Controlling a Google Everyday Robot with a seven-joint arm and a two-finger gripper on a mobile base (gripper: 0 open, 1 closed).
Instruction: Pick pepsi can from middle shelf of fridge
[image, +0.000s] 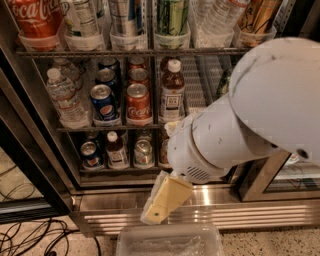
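The pepsi can (104, 102) is blue with a silver top and stands upright at the front of a lane on the middle shelf (75, 129) of the fridge (250, 212). More blue cans stand behind it. A red Coca-Cola can (138, 103) is right beside it. My gripper (159, 210), tan and pointing down, hangs in front of the steel base grille, below and to the right of the pepsi can, well apart from it. My white arm (260, 120) hides the right part of the shelves.
A water bottle (65, 97) stands left of the pepsi can, a brown bottle (172, 92) right of the Coca-Cola can. The lower shelf holds cans and a small bottle (116, 150). A clear plastic bin (170, 241) sits on the floor below the gripper. Cables (30, 235) lie at the left.
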